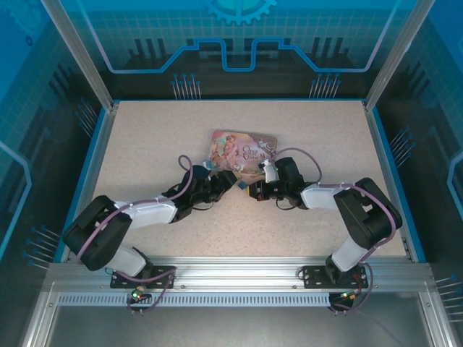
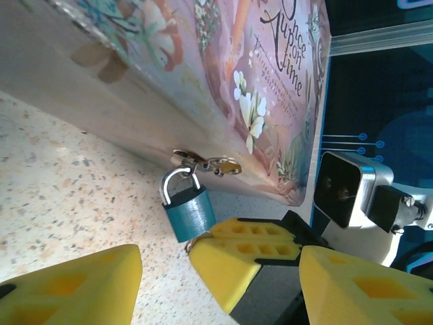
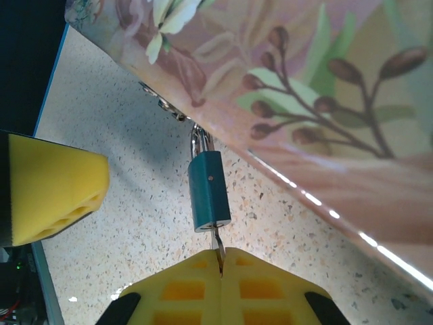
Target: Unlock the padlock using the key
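Padlock (image 3: 208,191): hangs from the hasp of the tin (image 3: 304,101).
Key (image 3: 218,242): short sliver at the padlock's base, the rest hidden; whether it sits in the keyhole is unclear.
Right gripper (image 3: 222,264): clamped on the key.
Left gripper (image 1: 226,181): fingers apart, flanking the padlock.

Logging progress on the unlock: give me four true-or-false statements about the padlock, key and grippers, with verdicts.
1. The padlock hangs from the clasp on the pink tin. True.
2. The right gripper is open and empty. False: it is shut on the key.
3. The key points at the padlock's underside. True.
4. The left gripper clamps the padlock. False: it is open, its fingers clear of the padlock.
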Controlling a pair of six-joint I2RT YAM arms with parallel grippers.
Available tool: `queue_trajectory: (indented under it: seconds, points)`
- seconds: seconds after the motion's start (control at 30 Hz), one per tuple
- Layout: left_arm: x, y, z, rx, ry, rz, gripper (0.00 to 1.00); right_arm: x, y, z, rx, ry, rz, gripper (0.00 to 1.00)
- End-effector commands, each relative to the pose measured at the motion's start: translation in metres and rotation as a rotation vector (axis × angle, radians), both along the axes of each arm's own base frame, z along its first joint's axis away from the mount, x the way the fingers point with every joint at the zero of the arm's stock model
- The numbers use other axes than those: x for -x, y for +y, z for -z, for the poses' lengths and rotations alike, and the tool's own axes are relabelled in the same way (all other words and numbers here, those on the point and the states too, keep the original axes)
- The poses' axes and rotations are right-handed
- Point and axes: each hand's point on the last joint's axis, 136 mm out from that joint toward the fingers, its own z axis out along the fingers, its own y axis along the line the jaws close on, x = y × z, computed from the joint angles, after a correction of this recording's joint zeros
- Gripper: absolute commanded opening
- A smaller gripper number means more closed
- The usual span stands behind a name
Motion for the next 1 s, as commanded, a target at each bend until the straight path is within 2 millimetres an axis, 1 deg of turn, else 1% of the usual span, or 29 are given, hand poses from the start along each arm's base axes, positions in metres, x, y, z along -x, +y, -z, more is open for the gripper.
queue_trajectory:
  seconds: [0.0, 0.1, 0.37, 0.47, 0.6, 0.77, 0.83, 0.97]
  points:
    - [-0.007, -0.007, -0.003, 0.086, -0.012, -0.039, 0.63, 0.001, 0.001, -0.015, -0.051, -0.005, 0.008, 0.00]
    - [-0.007, -0.010, 0.004, 0.122, 0.006, -0.055, 0.63, 0.000, 0.001, -0.019, -0.057, 0.000, 0.020, 0.00]
    - [-0.012, -0.019, 0.010, 0.184, 0.009, -0.061, 0.52, -0.002, 0.005, -0.034, -0.088, 0.009, 0.019, 0.00]
    - [-0.014, -0.024, 0.012, 0.211, 0.011, -0.056, 0.49, -0.002, 0.006, -0.035, -0.088, 0.017, 0.018, 0.00]
    - [-0.014, -0.030, 0.013, 0.227, 0.018, -0.049, 0.47, -0.001, 0.007, -0.037, -0.090, 0.026, 0.015, 0.00]
    - [-0.014, -0.034, 0.015, 0.236, 0.027, -0.043, 0.47, -0.003, 0.010, -0.041, -0.099, 0.024, 0.012, 0.00]
    - [-0.015, -0.037, 0.016, 0.247, 0.031, -0.039, 0.44, -0.003, 0.012, -0.042, -0.103, 0.027, 0.010, 0.00]
    - [-0.016, -0.043, 0.015, 0.265, 0.027, -0.032, 0.34, -0.003, 0.013, -0.040, -0.095, 0.034, 0.013, 0.00]
